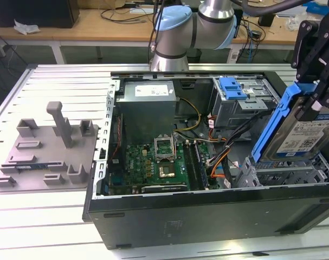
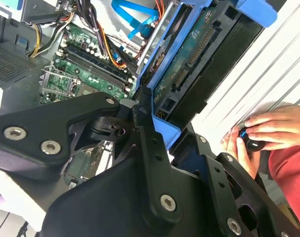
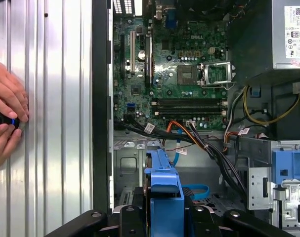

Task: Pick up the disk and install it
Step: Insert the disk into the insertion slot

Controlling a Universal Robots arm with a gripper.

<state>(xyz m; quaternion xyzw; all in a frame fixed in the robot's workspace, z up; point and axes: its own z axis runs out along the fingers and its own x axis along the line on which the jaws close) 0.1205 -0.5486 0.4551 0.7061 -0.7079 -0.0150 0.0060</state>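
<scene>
My tool (image 1: pixel 315 93) is clamped on the disk (image 1: pixel 308 132) and holds it clear of everything, tilted, over the end of the open computer case (image 1: pixel 207 219) at the exterior view's right, above the metal bays there. My black fingers press the blue plastic carrier (image 1: pixel 272 124) that frames the drive, near its upper end.

The drive is a flat silver slab with a white-and-blue label. The case is dark sheet metal lying on its side on the ribbed metal bench (image 1: pixel 45 227), with a green motherboard (image 1: pixel 153 162) and bundled cables inside. A blue latch piece (image 1: pixel 232 88) sits on top of the grey metal drive cage (image 1: pixel 245 108). A grey plastic holder (image 1: pixel 50 146) with upright posts lies well apart on the bench, at the exterior view's left.

The second wrist view gives the disk's underside (image 2: pixel 189 69), a green circuit board with connector rows, gripped between my tool's (image 2: pixel 172 136) black linkages. The first wrist view looks along the carrier's edge (image 3: pixel 164 190) into the case. In both wrist views a person's hands (image 3: pixel 6 116) rest on the bench beside the case, holding a small dark object; a red sleeve (image 2: pixel 288 173) appears in the second.
</scene>
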